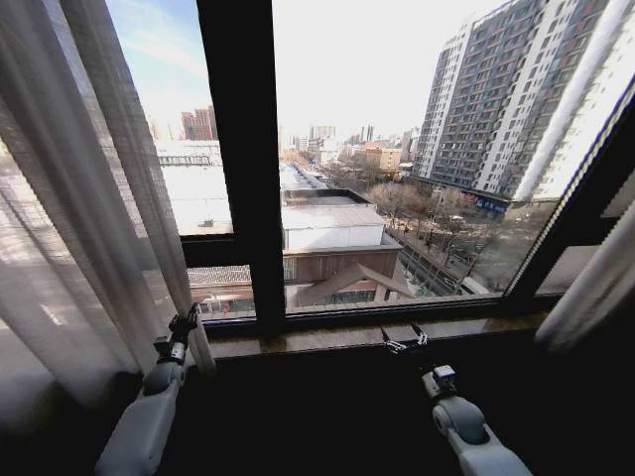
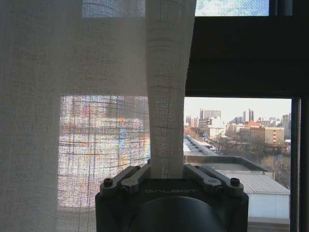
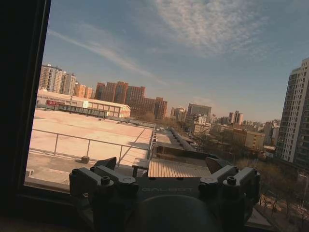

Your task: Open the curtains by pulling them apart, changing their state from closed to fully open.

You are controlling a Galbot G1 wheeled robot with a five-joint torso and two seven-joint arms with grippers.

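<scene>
Head view had your left curtain panel [image 1: 79, 198] bunched at the left of the window, and your left gripper [image 1: 185, 324] was clamped on its inner edge just above the sill [image 1: 327, 337]. Middle glass stood bare between the black frame bars [image 1: 243, 149]. Your right gripper [image 1: 406, 342] hovered over the sill, fingers spread, holding nothing. Far right, the right curtain panel [image 1: 595, 288] hung gathered.
</scene>
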